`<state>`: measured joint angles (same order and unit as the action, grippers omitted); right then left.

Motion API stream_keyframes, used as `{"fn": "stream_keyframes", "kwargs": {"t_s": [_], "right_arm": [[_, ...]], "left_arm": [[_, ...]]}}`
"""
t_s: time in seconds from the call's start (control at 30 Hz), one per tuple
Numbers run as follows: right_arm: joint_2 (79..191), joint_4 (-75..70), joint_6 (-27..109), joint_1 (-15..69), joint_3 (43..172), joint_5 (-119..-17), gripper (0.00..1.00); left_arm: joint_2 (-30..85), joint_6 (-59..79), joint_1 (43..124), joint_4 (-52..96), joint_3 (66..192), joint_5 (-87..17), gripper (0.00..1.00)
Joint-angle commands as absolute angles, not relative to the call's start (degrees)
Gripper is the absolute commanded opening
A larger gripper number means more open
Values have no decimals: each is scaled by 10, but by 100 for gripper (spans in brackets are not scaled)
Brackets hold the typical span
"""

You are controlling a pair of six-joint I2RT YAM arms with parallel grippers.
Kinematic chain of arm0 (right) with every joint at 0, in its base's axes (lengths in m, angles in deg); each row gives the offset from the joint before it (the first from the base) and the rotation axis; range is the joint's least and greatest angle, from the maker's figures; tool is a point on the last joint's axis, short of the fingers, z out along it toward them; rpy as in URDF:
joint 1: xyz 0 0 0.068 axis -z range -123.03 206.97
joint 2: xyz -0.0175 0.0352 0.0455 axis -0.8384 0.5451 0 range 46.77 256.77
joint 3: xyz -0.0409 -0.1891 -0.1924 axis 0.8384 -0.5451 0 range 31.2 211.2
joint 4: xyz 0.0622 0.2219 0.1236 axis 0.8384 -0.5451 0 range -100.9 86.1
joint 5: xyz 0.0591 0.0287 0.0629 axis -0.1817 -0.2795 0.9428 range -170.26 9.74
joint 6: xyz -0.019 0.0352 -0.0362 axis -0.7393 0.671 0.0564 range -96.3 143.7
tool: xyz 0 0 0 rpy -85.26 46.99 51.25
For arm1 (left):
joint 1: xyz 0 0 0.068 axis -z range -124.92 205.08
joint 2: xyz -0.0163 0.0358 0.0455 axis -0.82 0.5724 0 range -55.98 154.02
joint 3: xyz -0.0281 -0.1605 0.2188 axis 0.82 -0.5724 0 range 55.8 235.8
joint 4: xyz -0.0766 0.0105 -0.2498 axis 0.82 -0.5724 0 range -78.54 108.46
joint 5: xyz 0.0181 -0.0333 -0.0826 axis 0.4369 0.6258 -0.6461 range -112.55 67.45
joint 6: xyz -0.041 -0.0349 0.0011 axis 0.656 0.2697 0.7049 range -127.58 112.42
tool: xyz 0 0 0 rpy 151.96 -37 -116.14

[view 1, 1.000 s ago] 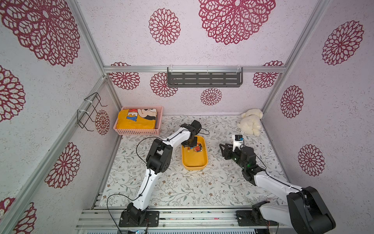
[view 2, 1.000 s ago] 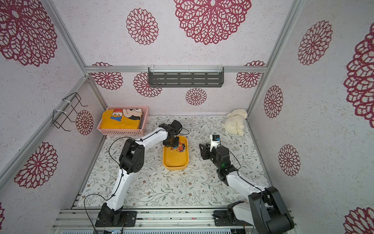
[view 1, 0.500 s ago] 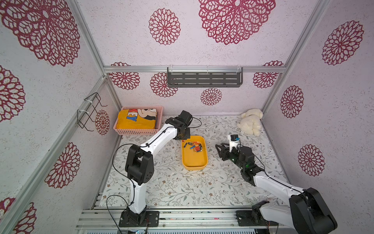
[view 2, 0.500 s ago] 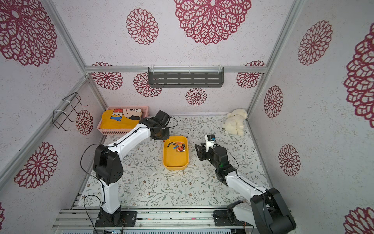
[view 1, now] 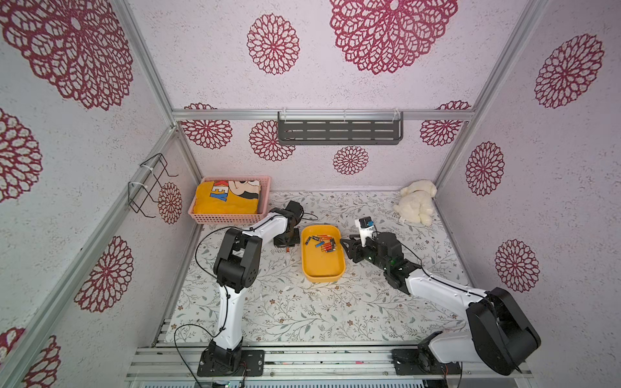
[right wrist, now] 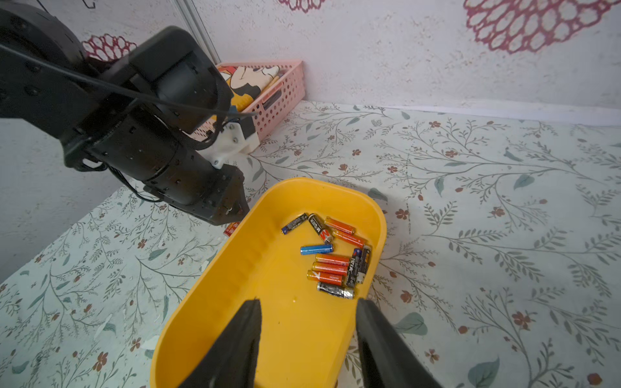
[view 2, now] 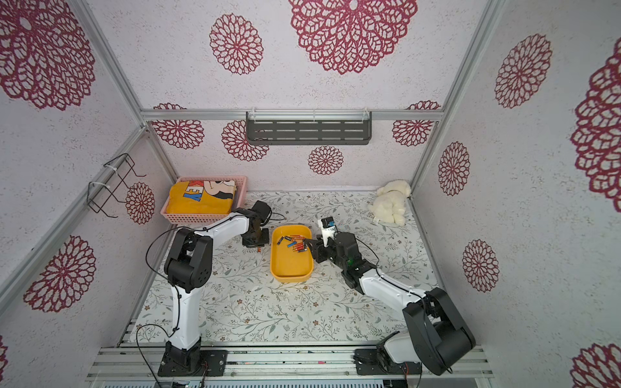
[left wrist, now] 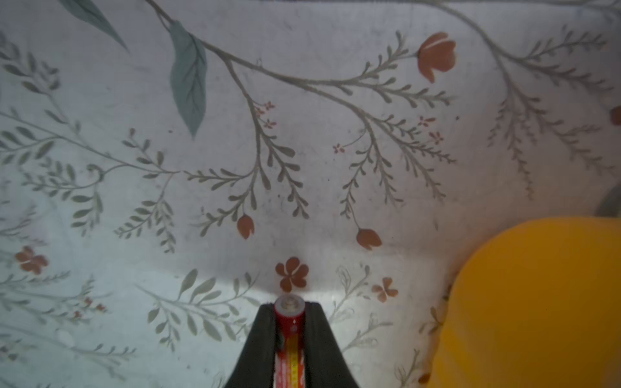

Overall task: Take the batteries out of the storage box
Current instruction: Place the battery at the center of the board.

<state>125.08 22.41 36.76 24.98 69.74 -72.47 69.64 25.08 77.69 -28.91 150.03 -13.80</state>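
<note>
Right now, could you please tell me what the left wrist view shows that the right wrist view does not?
Only the left wrist view: the metal tip of the orange battery clamped in the left gripper. Only the right wrist view: the right gripper open, loose batteries inside the storage box, the pink basket. Both: the storage box and table.

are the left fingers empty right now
No, the left fingers clamp an orange-red battery between them.

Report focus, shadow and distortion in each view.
Left wrist view: dim, the storage box is a soft blur, the battery in the left gripper fairly sharp, with a shadow band on the cloth. Right wrist view: bright, batteries crisp. Both top views: evenly lit, wide-angle, walls splaying outward.
</note>
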Motion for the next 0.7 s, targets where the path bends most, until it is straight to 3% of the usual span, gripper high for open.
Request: {"fn": "stream_keyframes", "kwargs": {"t_s": [0.0, 0.23, 0.3, 0.5, 0.67], "right_arm": [[1252, 215, 357, 246, 716, -747, 51], [1255, 208, 355, 246, 713, -757, 52], [1255, 207, 354, 247, 714, -760, 52], [1258, 189, 359, 247, 728, -760, 52], [1285, 87, 354, 246, 808, -735, 51]], "left_arm": [[705, 244, 779, -270, 1521, -142, 0], [716, 246, 780, -276, 1524, -138, 3], [714, 246, 779, -275, 1520, -137, 14], [707, 248, 780, -278, 1517, -138, 26], [674, 246, 784, -289, 1521, -136, 32]]}}
